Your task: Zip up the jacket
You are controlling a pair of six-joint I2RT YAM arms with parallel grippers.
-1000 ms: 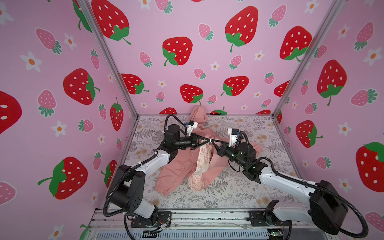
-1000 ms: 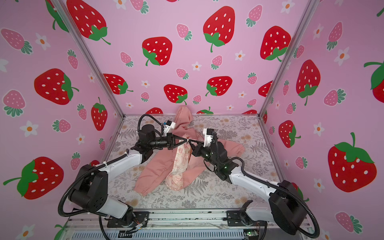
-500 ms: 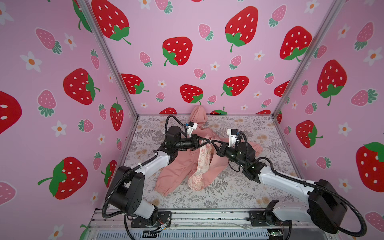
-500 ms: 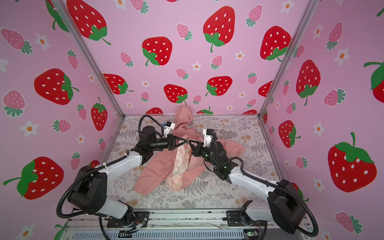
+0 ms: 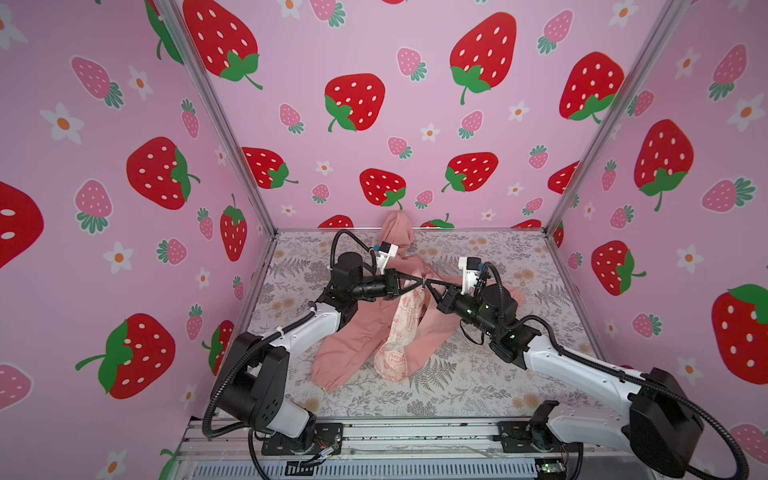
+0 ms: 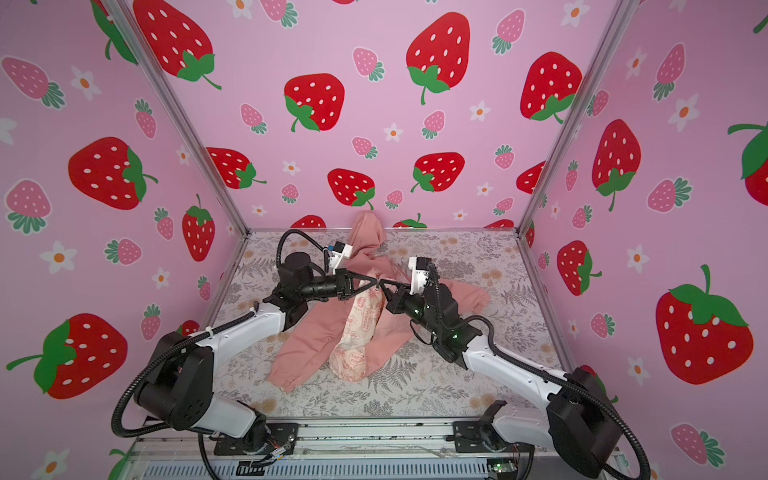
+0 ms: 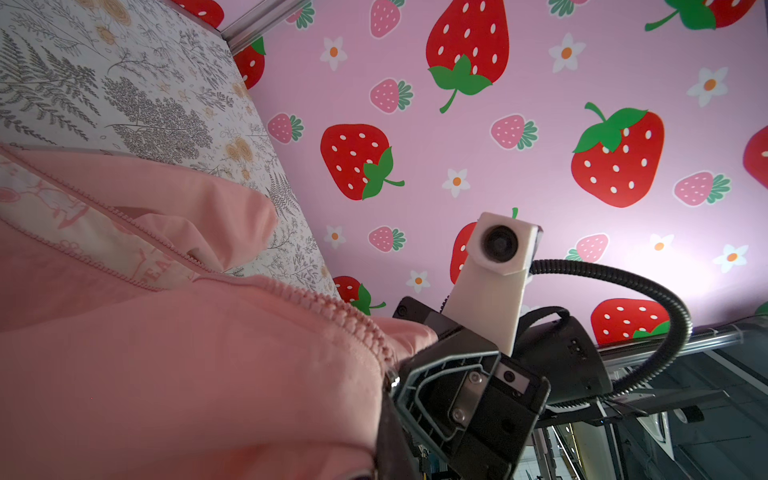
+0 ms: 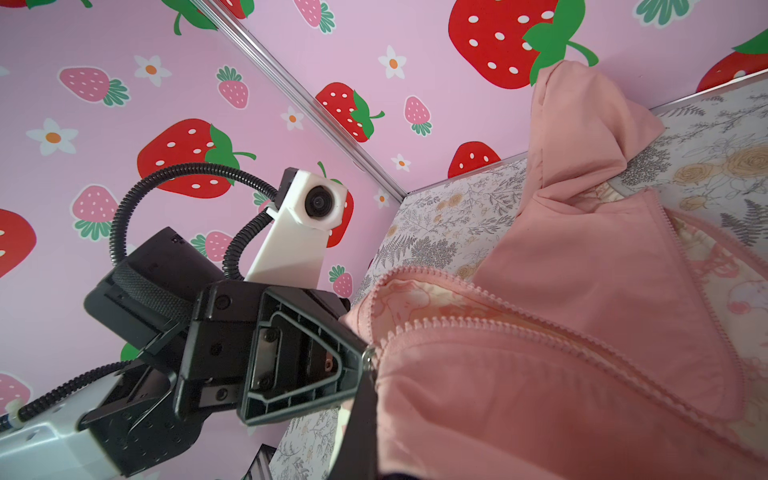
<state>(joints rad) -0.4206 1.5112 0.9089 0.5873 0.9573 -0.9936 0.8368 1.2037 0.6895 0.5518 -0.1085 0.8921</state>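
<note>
Nothing much has moved: the left gripper [image 5: 417,284] and right gripper [image 5: 429,284] still meet tip to tip, both squeezed tight on the zipper [image 7: 332,309] of the small salmon-pink soft hooded jacket [image 5: 353,336], which lies in the middle of the grey flowery table cloth [image 5: 478,386].

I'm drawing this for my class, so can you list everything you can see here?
Salmon-pink soft fabric hooded jacket: one, pink with cream printed lining, mid-tablecloth, front open.
Grey-and-white floral tablecloth: one, under the jacket.
Pink strawberry-print walls: three, around the tablecloth.
Silver metal rail: one, front edge.
White-and-black robot arms: two, left and right.
White wrist cameras: two, one per arm.
Left gripper: one, black, shut on jacket's zipper edge.
Right gripper: one, black, shut there too.
</note>
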